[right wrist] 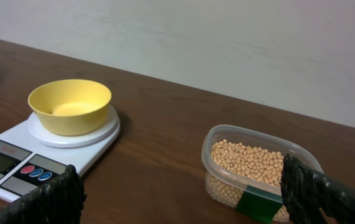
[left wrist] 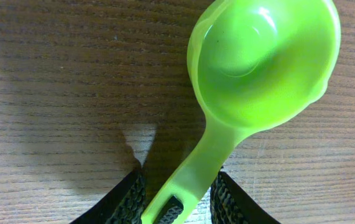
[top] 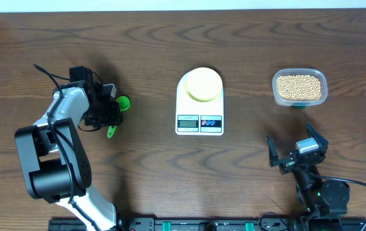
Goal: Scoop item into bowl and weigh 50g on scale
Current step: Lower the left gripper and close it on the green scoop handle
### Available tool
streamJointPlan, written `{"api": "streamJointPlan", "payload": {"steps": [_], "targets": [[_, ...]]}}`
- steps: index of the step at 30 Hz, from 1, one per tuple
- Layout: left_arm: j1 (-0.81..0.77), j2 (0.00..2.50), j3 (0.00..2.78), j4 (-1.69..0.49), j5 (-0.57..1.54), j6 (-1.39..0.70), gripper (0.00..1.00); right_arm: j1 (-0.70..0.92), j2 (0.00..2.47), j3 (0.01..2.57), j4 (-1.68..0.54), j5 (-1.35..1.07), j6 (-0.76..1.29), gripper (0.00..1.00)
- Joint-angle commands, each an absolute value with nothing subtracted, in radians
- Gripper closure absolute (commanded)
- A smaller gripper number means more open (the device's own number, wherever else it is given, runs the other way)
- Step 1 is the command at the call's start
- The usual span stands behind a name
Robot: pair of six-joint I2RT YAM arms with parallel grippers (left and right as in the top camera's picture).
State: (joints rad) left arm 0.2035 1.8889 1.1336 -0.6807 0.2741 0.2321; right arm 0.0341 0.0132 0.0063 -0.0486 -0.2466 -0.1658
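Note:
The pale yellow bowl [top: 203, 84] stands empty on the white scale [top: 189, 102], at the table's middle; both also show in the right wrist view, the bowl [right wrist: 69, 106] on the scale [right wrist: 15, 163]. The tan beans [top: 299, 86] fill a clear tub at the back right and show in the right wrist view [right wrist: 252, 163]. My left gripper [top: 109, 114] is closing on the handle of a green scoop [top: 123, 101], which is empty and resting on the table [left wrist: 264, 56]. My right gripper [top: 295, 146] is open and empty, in front of the tub.
The clear tub [right wrist: 227, 132] has a dark green label on its near side. The left arm's base stands at the front left [top: 48, 167]. Bare brown tabletop lies between scoop and scale [top: 150, 109].

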Motion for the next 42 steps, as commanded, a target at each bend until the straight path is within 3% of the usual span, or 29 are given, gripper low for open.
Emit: {"api": "streamJointPlan", "payload": {"steps": [1,18,30,42], "targets": [[0.197,1.943,1.085,-0.694,0.268,0.226,0.66,0.04,0.014,0.006,-0.054,-0.246,-0.17,0.01],[0.197,1.878,1.092,-0.694,0.275,0.17,0.75,0.04,0.014,0.006,-0.054,-0.246,-0.17,0.01],[0.197,1.866,1.102,-0.702,0.278,0.086,0.75,0.04,0.014,0.006,-0.054,-0.246,-0.17,0.01],[0.198,1.721,1.104,-0.702,0.435,0.039,0.75,0.04,0.014,0.006,-0.054,-0.246,-0.17,0.01]]}}
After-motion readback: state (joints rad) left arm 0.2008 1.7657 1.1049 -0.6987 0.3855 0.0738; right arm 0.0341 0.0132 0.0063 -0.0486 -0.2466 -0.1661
